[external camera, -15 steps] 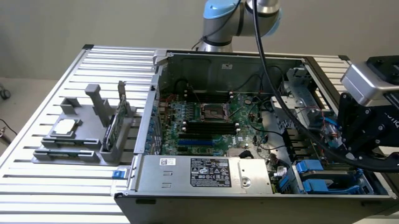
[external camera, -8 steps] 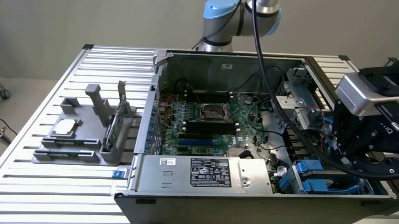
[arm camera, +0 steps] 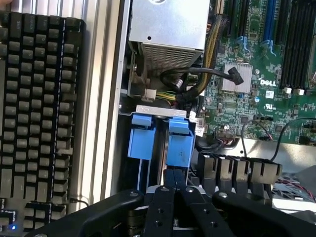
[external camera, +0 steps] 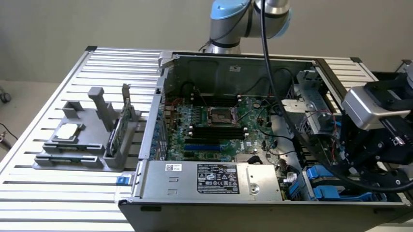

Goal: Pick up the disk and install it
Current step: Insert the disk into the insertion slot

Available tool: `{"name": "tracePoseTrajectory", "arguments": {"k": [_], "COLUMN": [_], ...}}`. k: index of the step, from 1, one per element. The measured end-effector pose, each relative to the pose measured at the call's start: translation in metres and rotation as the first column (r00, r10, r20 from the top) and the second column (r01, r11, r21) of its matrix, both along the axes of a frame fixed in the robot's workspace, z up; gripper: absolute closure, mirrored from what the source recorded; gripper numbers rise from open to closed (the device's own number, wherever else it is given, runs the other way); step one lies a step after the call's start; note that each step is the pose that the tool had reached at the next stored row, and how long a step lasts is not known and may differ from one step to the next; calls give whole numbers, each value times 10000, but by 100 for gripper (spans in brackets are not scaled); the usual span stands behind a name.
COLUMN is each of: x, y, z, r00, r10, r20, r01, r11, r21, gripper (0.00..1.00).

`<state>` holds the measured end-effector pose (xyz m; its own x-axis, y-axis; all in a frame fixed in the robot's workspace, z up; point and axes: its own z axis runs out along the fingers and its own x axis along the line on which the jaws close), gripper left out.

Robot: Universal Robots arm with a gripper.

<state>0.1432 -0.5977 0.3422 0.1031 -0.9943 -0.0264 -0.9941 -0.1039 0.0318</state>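
Observation:
Two blue plastic drive frames (arm camera: 178, 140) stand side by side in the drive bay at the case's corner, and they also appear at the exterior view's lower right (external camera: 322, 176). The disk's silver body and white label are hidden inside the bay, so I cannot tell which frame carries it. My gripper (arm camera: 173, 177) hangs just over the blue frame nearer the motherboard, its black fingers (arm camera: 163, 207) pressed together with nothing visible between them. In the exterior view the gripper (external camera: 353, 163) sits low over that corner of the open computer case (external camera: 161, 96).
A power supply (external camera: 213, 179) lies beside the bay, with black cables (arm camera: 197, 81) and the motherboard (external camera: 216, 125) behind it. A keyboard (arm camera: 39, 113) lies outside the case wall. At the exterior view's left, a grey holder (external camera: 77, 154) carries a silver chip (external camera: 67, 131) and a green card (external camera: 120, 128).

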Motion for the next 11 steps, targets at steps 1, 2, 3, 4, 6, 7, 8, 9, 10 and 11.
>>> {"name": "tracePoseTrajectory", "arguments": {"k": [1, 2, 3, 4, 6, 7, 8, 9, 10, 11], "x": [1, 1, 2, 2, 2, 3, 3, 3, 2, 2], "y": [0, 0, 0, 0, 0, 0, 0, 0, 0, 0], "z": [-18, -36, -52, -66, -89, -95, -101, -108, -117, -126], "r00": [10000, 10000, 10000, 10000, 10000, 10000, 10000, 10000, 10000, 10000], "r10": [2, 7, 13, 19, 28, 31, 34, 37, 40, 42], "r20": [3, 6, 12, 15, 19, 19, 19, 19, 19, 19], "r01": [-2, -7, -13, -19, -28, -31, -34, -37, -40, -42], "r11": [10000, 10000, 10000, 10000, 10000, 10000, 10000, 10000, 10000, 10000], "r21": [1, 2, 0, 8, 34, 44, 51, 57, 66, 70], "gripper": [89, 89, 89, 89, 89, 89, 89, 89, 89, 89]}}
